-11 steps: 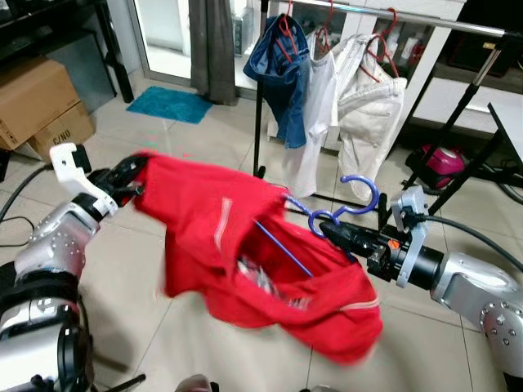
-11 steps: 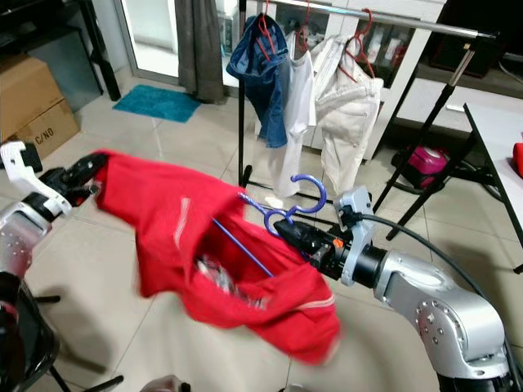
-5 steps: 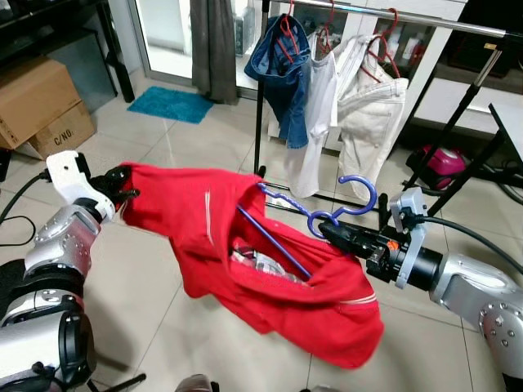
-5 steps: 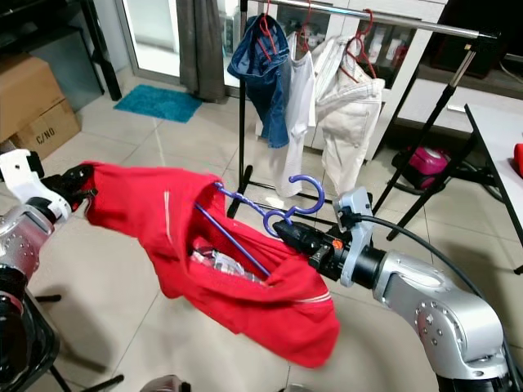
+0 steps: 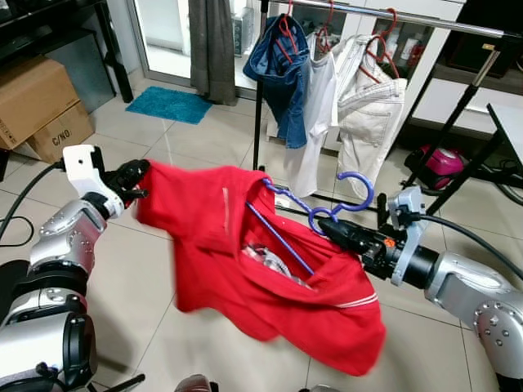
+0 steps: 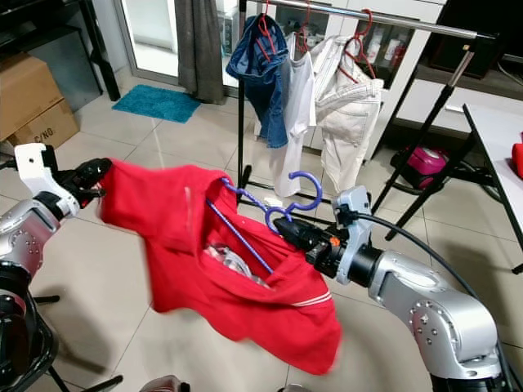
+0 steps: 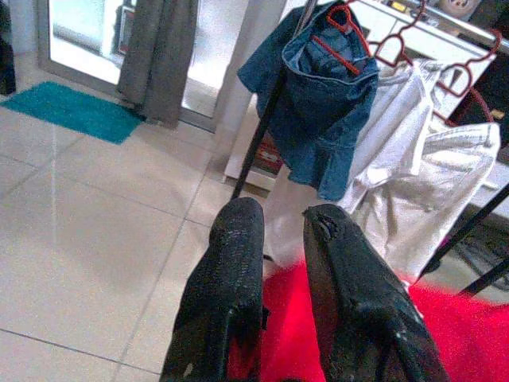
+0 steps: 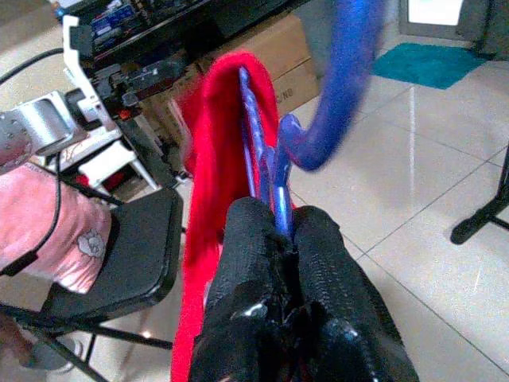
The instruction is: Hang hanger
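Observation:
A red shirt [image 5: 245, 261] hangs stretched between my two arms above the tiled floor. My left gripper [image 5: 137, 181] is shut on its left edge; in the left wrist view its black fingers [image 7: 231, 318] pinch red cloth. A blue plastic hanger [image 5: 315, 214] lies partly inside the shirt, its hook [image 5: 359, 192] pointing up. My right gripper [image 5: 333, 231] is shut on the hanger's neck, seen up close [image 8: 278, 207] in the right wrist view. Behind stands a clothes rail [image 5: 392, 18] carrying a denim garment [image 5: 282, 61], a white shirt [image 5: 319, 114] and beige trousers [image 5: 372, 114] on red hangers.
Cardboard boxes [image 5: 37, 106] stand at the far left by a teal mat [image 5: 173, 104]. A black rack leg [image 5: 445, 151] and a pink object [image 5: 441, 162] are at the right. A black chair [image 8: 119, 270] and pink cloth [image 8: 48, 223] appear in the right wrist view.
My left gripper has lowered and come slightly rightward with the shirt's edge. The shirt now hangs lower and fuller. The right gripper and hanger have barely shifted.

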